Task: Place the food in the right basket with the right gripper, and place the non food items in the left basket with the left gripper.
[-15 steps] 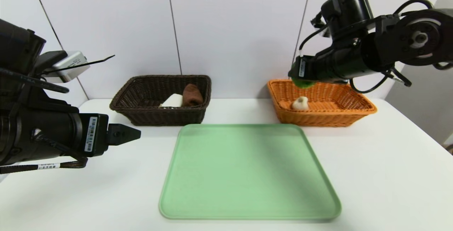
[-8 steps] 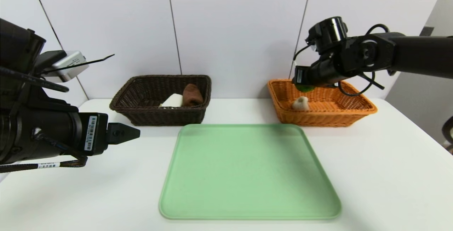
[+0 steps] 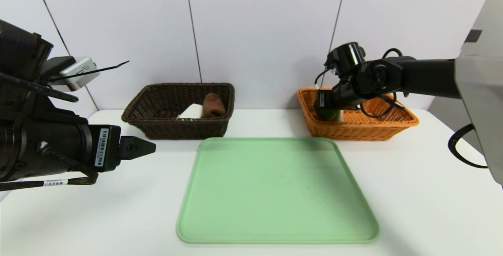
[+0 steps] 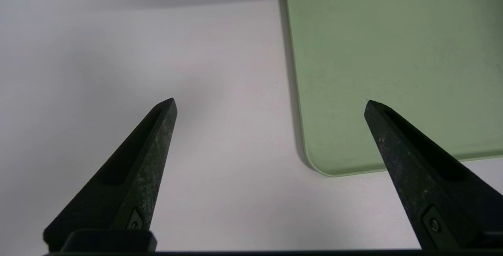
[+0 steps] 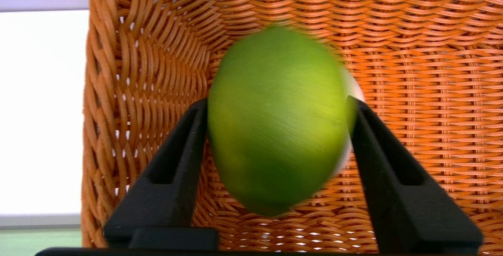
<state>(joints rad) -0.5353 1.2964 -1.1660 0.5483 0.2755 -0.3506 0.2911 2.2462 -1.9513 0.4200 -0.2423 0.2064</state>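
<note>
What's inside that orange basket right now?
Inside the orange basket, the right gripper has a green lime-like fruit between its fingers. A sliver of something white peeks out behind the fruit; the rest is covered, as is the floor beneath.

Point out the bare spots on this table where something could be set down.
Free: the whole green tray, the white table on either side of it, and the gap between the baskets. Crowded: the orange basket, where the right gripper has a lime.
</note>
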